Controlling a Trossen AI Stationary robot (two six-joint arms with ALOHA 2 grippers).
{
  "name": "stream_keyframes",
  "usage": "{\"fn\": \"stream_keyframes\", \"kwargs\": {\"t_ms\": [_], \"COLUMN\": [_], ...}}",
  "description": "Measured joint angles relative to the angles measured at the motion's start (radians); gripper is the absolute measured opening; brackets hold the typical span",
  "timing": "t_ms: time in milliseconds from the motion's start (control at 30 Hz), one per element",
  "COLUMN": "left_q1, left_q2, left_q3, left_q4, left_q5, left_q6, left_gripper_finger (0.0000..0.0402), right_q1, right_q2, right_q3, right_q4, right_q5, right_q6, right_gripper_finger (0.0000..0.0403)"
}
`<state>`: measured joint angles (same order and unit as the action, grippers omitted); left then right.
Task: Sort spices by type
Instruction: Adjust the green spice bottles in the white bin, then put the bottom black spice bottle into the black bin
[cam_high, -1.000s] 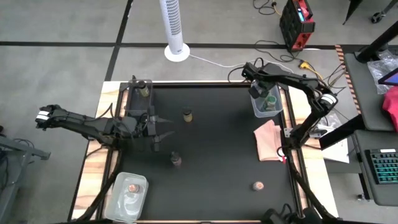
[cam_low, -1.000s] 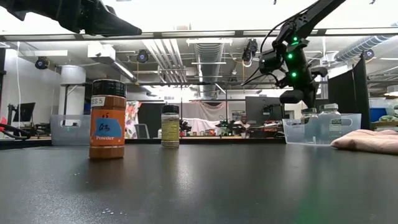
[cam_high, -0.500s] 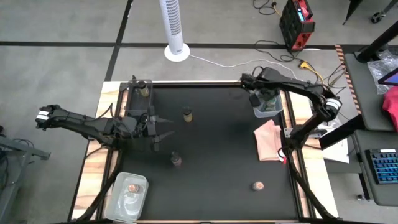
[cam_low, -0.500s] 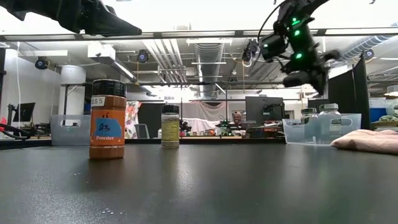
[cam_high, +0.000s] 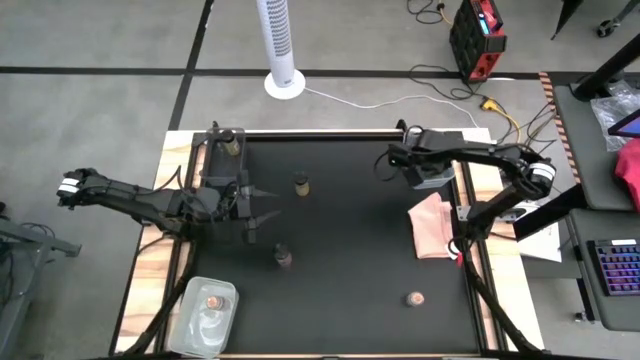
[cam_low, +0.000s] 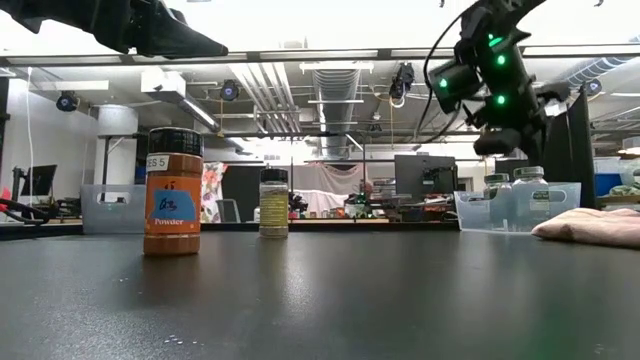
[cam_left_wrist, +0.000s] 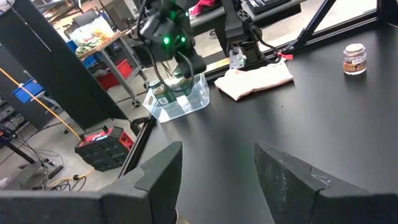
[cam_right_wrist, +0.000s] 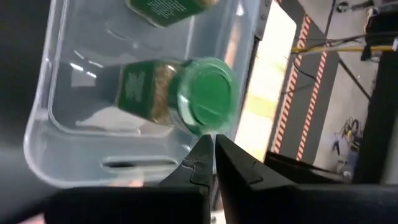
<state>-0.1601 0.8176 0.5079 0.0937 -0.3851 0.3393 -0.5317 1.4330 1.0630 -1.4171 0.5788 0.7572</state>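
My right gripper is shut and empty. It hangs above a clear tub at the table's far right. Two green-lidded spice jars stand in that tub. Over the table's left, my left gripper stays open with nothing between its fingers. Three jars stand loose on the black mat: a yellowish one, a dark-lidded orange one and a pinkish-topped one. Another pinkish-topped jar sits in the near-left tub. One more jar sits in the far-left tub.
A pink cloth lies on the mat just nearer than the right tub. The near-left tub and the far-left tub sit at the mat's corners. Between the loose jars the mat's middle is bare.
My right gripper, still shut, has swung above the right tub toward the table's near edge and has rolled about its own axis. The jars and the left arm have kept still.
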Motion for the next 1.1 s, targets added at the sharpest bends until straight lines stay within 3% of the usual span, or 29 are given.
{"fn": "stream_keyframes", "kwargs": {"t_ms": [333,733,933,1100], "left_q1": [0.000,0.000,0.000,0.000], "left_q2": [0.000,0.000,0.000,0.000], "left_q3": [0.000,0.000,0.000,0.000], "left_q4": [0.003,0.003,0.003,0.003], "left_q5": [0.000,0.000,0.000,0.000], "left_q6": [0.009,0.011,0.011,-0.003], "left_gripper_finger": [0.0184,0.0184,0.0184,0.0184], "right_q1": [-0.005,0.005,0.068,0.196], "right_q2": [0.000,0.000,-0.004,-0.034], "right_q3": [-0.054,0.005,0.099,0.120], "right_q4": [0.123,0.108,0.112,0.170], "right_q5": [0.121,0.125,0.126,0.126], "right_q6": [-0.075,-0.077,-0.077,-0.058], "right_gripper_finger": [0.0009,0.0009,0.0009,0.0009]}}
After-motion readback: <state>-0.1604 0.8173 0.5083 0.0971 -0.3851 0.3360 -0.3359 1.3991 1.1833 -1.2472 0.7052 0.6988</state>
